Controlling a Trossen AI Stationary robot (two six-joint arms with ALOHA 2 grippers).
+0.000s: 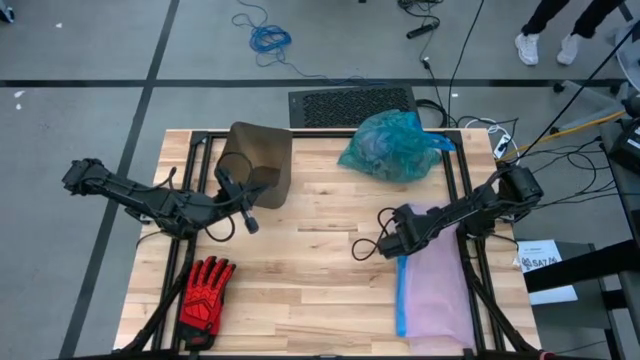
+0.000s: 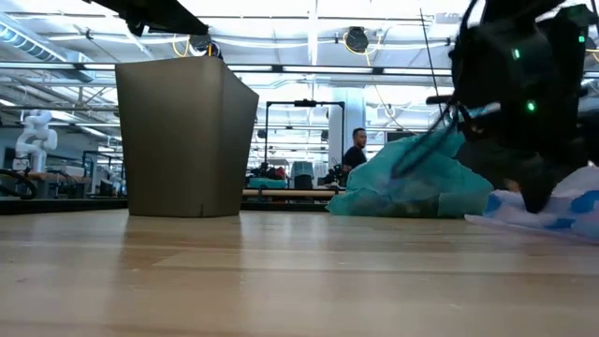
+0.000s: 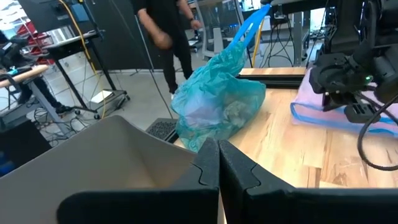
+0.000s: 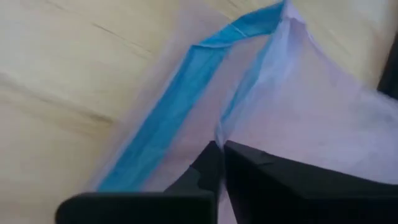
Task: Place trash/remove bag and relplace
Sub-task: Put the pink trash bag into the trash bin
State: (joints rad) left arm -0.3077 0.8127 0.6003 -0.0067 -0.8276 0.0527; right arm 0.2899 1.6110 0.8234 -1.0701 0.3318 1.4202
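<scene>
bag (image 1: 392, 146): tied, full, far edge of worktop (image 1: 320, 290), beside bin (image 1: 258, 160)
lilac bag (image 1: 436, 285): flat along right edge, long axis near-to-far
right pincer (image 1: 392, 240): clamped on lilac bag's far end
left pincer (image 1: 250, 224): together, empty, near bin

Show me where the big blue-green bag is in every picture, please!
High view: the teal bag sits at the table's far edge, right of the bin.
Low view: teal bag right of middle, bin to its left.
Left wrist view: teal bag in the centre, behind the bin's rim.
Right wrist view: not in it.
Shared landmark: the bin.
</scene>
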